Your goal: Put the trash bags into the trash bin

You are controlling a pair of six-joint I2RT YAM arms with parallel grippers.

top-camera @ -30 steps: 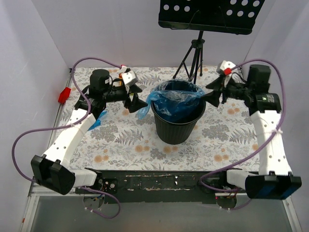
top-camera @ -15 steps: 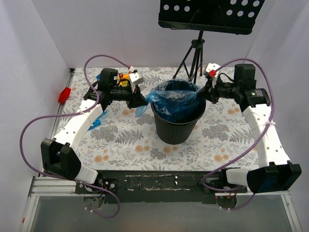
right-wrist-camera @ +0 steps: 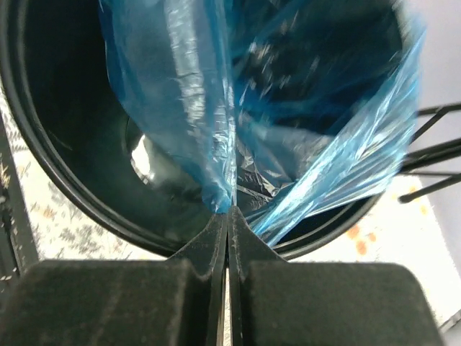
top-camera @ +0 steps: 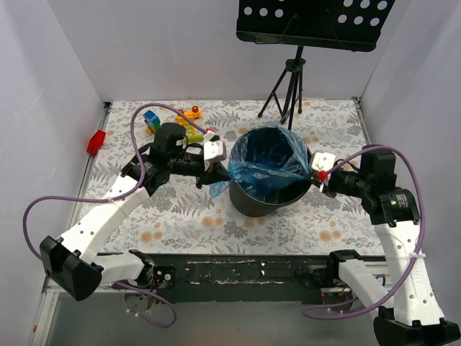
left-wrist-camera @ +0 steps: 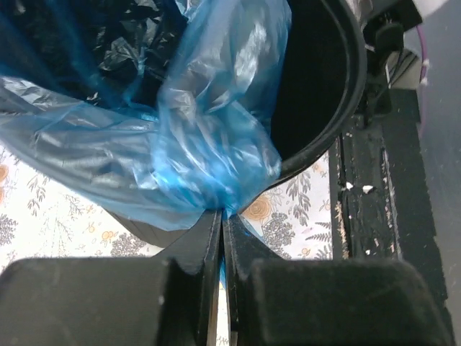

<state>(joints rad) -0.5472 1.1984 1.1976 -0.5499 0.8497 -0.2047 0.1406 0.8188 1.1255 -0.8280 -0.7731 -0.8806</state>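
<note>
The black trash bin (top-camera: 253, 206) stands mid-table with a blue trash bag (top-camera: 265, 163) spread inside it and over its rim. A flap of the bag hangs outside the left wall. My left gripper (top-camera: 222, 171) is at the bin's left rim, shut on a bunched fold of the bag (left-wrist-camera: 209, 144) right at the fingertips (left-wrist-camera: 222, 216). My right gripper (top-camera: 311, 175) is at the right rim, shut on the bag's edge (right-wrist-camera: 180, 94) above the bin's mouth (right-wrist-camera: 57, 144). The bin's rim (left-wrist-camera: 338, 86) curves past in the left wrist view.
Coloured toy blocks (top-camera: 189, 132) lie at the back left behind the left arm. A black music stand (top-camera: 310, 25) on a tripod (top-camera: 288, 83) stands behind the bin. A red clip (top-camera: 95, 142) sits on the left wall edge.
Both grippers moved toward the front along the bin's rim and shut on the blue bag. The arms swung nearer, uncovering the toy blocks at the back left.
</note>
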